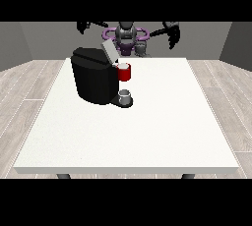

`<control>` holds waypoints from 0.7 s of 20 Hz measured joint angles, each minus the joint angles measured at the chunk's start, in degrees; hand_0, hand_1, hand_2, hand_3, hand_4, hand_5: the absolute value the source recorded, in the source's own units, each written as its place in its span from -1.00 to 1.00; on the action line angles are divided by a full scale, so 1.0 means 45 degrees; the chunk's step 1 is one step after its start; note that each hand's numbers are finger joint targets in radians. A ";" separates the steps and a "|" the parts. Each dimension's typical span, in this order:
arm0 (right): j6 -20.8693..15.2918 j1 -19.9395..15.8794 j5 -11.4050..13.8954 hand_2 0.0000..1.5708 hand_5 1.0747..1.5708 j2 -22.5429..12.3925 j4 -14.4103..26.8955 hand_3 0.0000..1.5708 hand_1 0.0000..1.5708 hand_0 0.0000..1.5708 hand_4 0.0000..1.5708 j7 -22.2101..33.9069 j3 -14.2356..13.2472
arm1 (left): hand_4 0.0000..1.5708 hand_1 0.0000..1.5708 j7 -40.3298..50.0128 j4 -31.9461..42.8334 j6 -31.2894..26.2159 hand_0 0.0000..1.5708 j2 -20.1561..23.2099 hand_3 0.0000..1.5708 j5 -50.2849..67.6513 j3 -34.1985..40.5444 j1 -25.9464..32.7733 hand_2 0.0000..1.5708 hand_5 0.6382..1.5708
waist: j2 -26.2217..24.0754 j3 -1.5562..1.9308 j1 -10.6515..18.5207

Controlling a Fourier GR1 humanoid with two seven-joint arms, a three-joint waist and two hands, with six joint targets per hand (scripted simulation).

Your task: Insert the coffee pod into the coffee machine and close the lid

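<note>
White table (147, 136) is taking up the foreground, near half bare. Further back, toward view's left, black coffee machine (93, 80) is sitting w/ a small grey cup (125, 95) on its base at the front. Just above the cup, red pod holder (124, 72) is showing; coffee pod itself can't be told apart. Lid (110, 51) is standing tilted up, open. Behind the table, robot's arms are spreading wide: hand at view's left (83, 26) & hand at view's right (173, 35) are both hanging in air, holding nothing; can't tell fingers' state.
</note>
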 measured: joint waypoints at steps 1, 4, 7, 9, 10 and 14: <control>0.0047 -0.0103 0.0089 -1.00 1.00 -0.0062 -0.0070 -1.00 -1.00 -1.00 -0.90 0.0157 0.0088 | -0.47 -1.00 0.0046 -0.0142 -0.0098 -1.00 -0.0041 -1.00 0.0086 -0.0035 0.0214 -1.00 1.00 | -0.0066 -0.0002 0.0118; 0.0258 -0.0478 -0.0001 -1.00 1.00 -0.0404 -0.0006 -1.00 -1.00 -1.00 -1.00 0.0359 -0.0157 | -0.55 -1.00 0.0446 -0.0965 -0.0247 -1.00 -0.0229 -1.00 0.0550 -0.0273 0.0631 -1.00 1.00 | 0.0081 0.0002 0.0397; 0.0364 -0.1016 -0.0350 -1.00 1.00 -0.0665 0.0242 -1.00 -1.00 -1.00 -0.86 0.0860 -0.0631 | -0.42 -1.00 0.0799 -0.1617 -0.0524 -1.00 -0.0224 -1.00 0.1173 -0.0462 0.0952 -1.00 1.00 | 0.0202 0.0004 0.0706; 0.0386 -0.1268 -0.0480 -1.00 1.00 -0.0765 0.0601 -1.00 -1.00 -1.00 -1.00 0.0997 -0.0860 | -0.51 -1.00 0.1009 -0.2175 -0.0575 -1.00 -0.0292 -1.00 0.1526 -0.0820 0.1228 -1.00 1.00 | 0.0340 0.0004 0.0939; 0.0391 -0.1452 -0.0567 -1.00 1.00 -0.0815 0.0893 -1.00 -1.00 -1.00 -1.00 0.0985 -0.1016 | -0.54 -1.00 0.1122 -0.2365 -0.0511 -1.00 -0.0319 -1.00 0.1818 -0.1183 0.1356 -1.00 1.00 | 0.0408 0.0006 0.1093; 0.0362 -0.2359 -0.1197 -1.00 1.00 -0.0865 0.1726 -1.00 -1.00 -1.00 -0.84 0.1116 -0.1698 | -0.53 -1.00 0.1458 -0.3296 -0.0522 -1.00 -0.0348 -1.00 0.2415 -0.1825 0.1427 -1.00 1.00 | 0.1070 0.0010 0.1607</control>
